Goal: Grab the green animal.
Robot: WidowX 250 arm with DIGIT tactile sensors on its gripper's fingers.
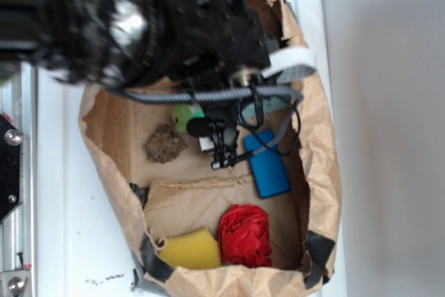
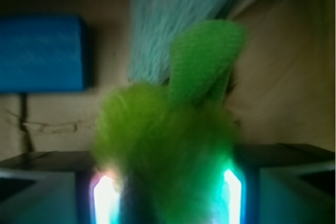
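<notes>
The green animal (image 2: 168, 156) is fuzzy plush; the teal cloth (image 2: 173, 19) behind it looks furry, though blurred. The paper bag (image 1: 323, 158) is matt, crumpled brown; the blue block (image 1: 268, 165) smooth

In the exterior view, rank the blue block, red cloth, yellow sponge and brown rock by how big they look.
1. Red cloth and yellow sponge: too alike to split.
2. Blue block, slightly smaller, partly behind cables.
3. Brown rock, smallest.
All lie on the same bag floor, so nearness hardly matters.
</notes>
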